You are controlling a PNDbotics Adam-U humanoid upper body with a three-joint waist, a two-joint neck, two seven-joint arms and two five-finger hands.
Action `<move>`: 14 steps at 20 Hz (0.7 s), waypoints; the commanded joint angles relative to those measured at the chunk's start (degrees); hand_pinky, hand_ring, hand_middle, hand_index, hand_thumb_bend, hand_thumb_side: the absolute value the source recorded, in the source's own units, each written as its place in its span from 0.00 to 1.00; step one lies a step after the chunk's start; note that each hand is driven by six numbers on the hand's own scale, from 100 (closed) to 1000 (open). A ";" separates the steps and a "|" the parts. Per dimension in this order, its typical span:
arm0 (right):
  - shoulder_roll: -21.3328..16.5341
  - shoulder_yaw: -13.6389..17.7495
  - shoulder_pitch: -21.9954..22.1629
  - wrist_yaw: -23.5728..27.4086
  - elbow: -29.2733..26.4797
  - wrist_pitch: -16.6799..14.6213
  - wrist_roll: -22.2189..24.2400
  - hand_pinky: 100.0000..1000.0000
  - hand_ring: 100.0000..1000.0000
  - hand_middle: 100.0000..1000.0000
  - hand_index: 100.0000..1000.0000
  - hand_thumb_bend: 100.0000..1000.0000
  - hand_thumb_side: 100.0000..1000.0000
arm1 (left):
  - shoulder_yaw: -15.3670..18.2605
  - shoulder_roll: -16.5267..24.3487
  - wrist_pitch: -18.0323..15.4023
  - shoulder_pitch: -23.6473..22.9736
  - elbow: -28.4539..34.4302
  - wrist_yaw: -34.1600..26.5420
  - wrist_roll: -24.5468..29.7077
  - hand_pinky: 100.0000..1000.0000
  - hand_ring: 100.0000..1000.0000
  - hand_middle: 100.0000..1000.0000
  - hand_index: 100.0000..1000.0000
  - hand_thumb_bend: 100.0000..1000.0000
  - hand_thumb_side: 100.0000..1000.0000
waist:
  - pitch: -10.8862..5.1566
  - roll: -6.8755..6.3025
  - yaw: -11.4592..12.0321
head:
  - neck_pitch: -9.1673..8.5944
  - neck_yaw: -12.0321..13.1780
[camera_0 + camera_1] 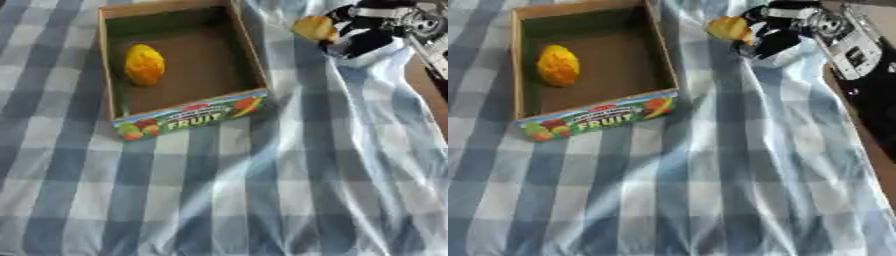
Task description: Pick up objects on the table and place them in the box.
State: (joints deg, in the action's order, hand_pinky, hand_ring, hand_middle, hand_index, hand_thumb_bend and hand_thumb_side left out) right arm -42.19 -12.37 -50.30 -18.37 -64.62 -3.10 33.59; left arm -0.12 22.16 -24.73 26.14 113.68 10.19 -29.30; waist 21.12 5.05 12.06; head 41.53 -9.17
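Left eye view has the cardboard box (254, 55) sitting open at the upper left of the blue-and-white checked tablecloth (262, 190), its front panel printed with fruit pictures and the word FRUIT. Inside it, toward the left wall, lies a yellow-orange fruit (144, 64) on the brown floor of the box. Off to the right of the box, near the top of the cloth, the robot's right hand (363, 35) comes in from the upper right corner, black with silver parts, and its fingers are open at a small golden-brown croissant (315, 27), which sticks out on the side toward the box. That croissant is outside the box, just beyond its right wall; whether it touches the cloth I cannot tell. Right eye view shows the same arrangement a little shifted: the right hand with its fingers open at the croissant, the silver forearm (850, 47) running back along the table's right edge, where bare brown tabletop (877, 145) shows beyond the cloth. The left hand shows nowhere.
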 commanded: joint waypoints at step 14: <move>-2.74 1.30 -0.48 2.55 -0.14 -1.89 3.21 0.91 1.00 0.87 0.92 0.00 0.44 | -0.04 1.27 0.05 0.34 0.91 -0.34 0.51 0.76 0.86 0.79 0.91 0.25 0.33 | -1.51 -0.25 -0.11 | -0.03 -0.23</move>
State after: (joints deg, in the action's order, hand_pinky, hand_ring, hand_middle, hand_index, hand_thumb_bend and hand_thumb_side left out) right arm -42.63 -11.99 -50.01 -16.52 -64.42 -4.69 36.31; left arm -0.17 22.16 -24.68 26.14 113.68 10.04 -29.03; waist 21.12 5.05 12.05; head 41.54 -9.23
